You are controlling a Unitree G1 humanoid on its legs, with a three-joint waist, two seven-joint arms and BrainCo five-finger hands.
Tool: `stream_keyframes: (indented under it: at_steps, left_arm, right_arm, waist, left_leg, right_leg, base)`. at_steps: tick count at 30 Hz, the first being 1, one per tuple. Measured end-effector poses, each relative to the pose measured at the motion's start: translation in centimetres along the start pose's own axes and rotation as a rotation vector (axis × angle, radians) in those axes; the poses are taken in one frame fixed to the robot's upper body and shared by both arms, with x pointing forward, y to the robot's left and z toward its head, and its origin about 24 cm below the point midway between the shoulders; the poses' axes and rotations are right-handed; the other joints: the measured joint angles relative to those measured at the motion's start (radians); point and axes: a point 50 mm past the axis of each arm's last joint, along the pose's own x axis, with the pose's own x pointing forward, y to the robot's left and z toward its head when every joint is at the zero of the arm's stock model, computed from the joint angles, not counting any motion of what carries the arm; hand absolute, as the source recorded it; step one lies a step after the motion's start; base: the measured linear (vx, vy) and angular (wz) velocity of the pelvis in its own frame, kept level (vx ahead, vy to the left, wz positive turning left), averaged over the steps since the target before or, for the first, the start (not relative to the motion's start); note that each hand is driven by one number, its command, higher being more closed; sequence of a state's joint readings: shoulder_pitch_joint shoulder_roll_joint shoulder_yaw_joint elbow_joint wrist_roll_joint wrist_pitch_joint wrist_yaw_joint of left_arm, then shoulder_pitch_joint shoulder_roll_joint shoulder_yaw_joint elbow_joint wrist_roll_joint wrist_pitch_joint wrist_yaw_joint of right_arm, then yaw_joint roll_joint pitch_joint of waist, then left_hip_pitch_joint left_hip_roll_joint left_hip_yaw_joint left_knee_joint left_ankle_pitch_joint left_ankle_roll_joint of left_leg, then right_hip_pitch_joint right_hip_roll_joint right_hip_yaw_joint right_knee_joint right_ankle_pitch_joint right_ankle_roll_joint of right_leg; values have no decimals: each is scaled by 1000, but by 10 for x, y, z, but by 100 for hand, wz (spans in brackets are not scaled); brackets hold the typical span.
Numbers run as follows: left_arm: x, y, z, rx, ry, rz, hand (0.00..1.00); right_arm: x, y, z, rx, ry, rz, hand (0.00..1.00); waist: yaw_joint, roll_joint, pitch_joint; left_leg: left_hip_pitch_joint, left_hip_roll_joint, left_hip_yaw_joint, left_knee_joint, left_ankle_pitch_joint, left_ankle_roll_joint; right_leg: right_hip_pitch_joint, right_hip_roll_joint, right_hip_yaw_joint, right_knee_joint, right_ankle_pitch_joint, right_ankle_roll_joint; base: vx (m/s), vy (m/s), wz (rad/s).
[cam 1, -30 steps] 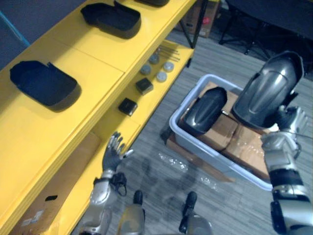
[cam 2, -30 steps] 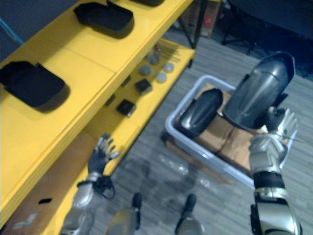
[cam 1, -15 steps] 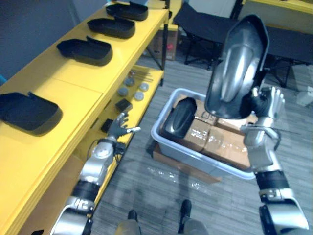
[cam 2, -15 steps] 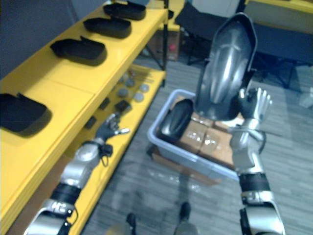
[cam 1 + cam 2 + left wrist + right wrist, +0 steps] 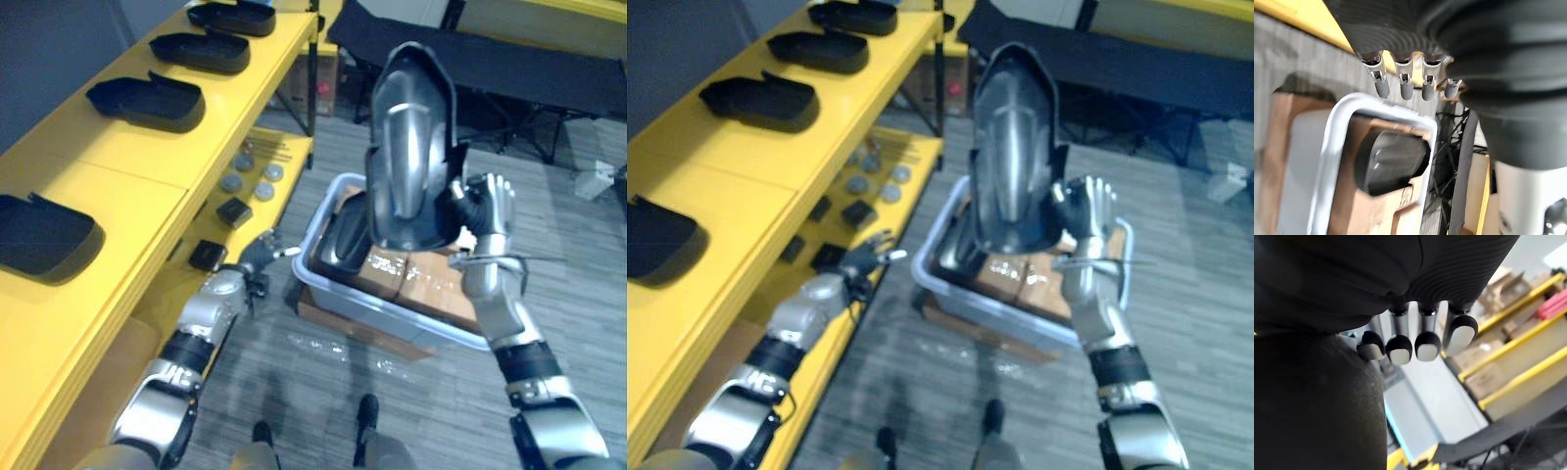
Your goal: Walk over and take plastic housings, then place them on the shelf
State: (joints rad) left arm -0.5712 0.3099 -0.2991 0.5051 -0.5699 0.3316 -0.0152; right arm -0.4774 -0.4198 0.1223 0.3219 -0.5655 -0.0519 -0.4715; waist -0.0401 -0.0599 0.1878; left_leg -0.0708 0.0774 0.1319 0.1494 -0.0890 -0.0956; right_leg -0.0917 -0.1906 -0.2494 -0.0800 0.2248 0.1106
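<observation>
My right hand (image 5: 485, 211) is shut on a dark grey plastic housing (image 5: 411, 157), holding it upright in the air above the grey bin (image 5: 392, 308). In the right wrist view the housing (image 5: 1312, 401) is a dark mass beside the fingers (image 5: 1422, 340). A second housing (image 5: 343, 235) lies in the bin on cardboard boxes; the left wrist view has it (image 5: 1391, 159) past the straight fingers (image 5: 1403, 85). My left hand (image 5: 260, 257) is open, low beside the bin's left rim. Several black housings (image 5: 145, 100) lie on the yellow shelf top (image 5: 127, 166).
The lower yellow shelf carries small black boxes (image 5: 208, 255) and round grey parts (image 5: 245, 181). Cardboard boxes (image 5: 421, 284) fill the bin under the housing. A black cot (image 5: 509, 88) stands across the back. Grey floor lies between the shelf and the bin.
The camera has shifted. My right hand has carried the housing leftward, now over the bin's middle. The left hand has reached closer to the bin's left rim.
</observation>
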Motion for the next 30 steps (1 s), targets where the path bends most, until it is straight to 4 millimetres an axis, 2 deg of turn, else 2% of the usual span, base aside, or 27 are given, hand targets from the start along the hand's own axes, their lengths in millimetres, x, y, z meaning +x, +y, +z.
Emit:
stream_keyframes:
  at_steps: [4, 9, 14, 21, 25, 30]
  left_arm:
    - [2, -5, -10, -100, 49, -17, 0]
    - [7, -16, -26, -193, 122, -10, 0]
    - [9, -21, -41, -246, 194, 9, 0]
    - [9, -16, -55, -265, 244, 67, 0]
    - [5, -11, -64, -299, 248, 90, 0]
    - [5, -6, -60, -378, 228, 100, 0]
  right_arm:
    - [-4, 10, 8, 11, -38, 51, 100]
    - [-9, 21, 3, -7, -27, 104, 100]
    - [-28, 44, 1, -12, -20, 217, 100]
    - [-52, 62, -6, -5, 23, 307, 100]
    - [-57, 64, -6, -8, 18, 324, 100]
    - [-61, 66, -7, -15, 2, 340, 100]
  waist:
    - [-2, -2, -2]
    - [-3, -2, -2]
    - [0, -3, -2]
    - [0, -8, -5]
    - [1, -14, -9]
    - [-1, -14, -9]
  left_leg:
    - [-4, 0, 15, 3, 0, 0]
    - [-4, 2, 15, 3, 0, -1]
    - [-3, 1, 9, 0, 0, -1]
    - [1, 1, -10, 1, -1, 0]
    - [2, 1, -10, 3, -1, 0]
    - [3, 4, -8, 2, 2, -3]
  right_leg:
    - [-13, -2, 7, 0, 1, -1]
    - [-13, 0, 5, 0, -8, 4]
    - [-9, -1, -2, 0, -3, 0]
    - [10, -1, -20, 0, -2, 1]
    - [12, -1, -20, 0, -3, 2]
    - [10, 0, -22, 0, -9, 2]
  base:
    - [-52, -8, -12]
    - [0, 0, 0]
    - [27, 1, 4]
    - [14, 2, 8]
    - [-8, -1, 0]
    - [-8, -7, -1]
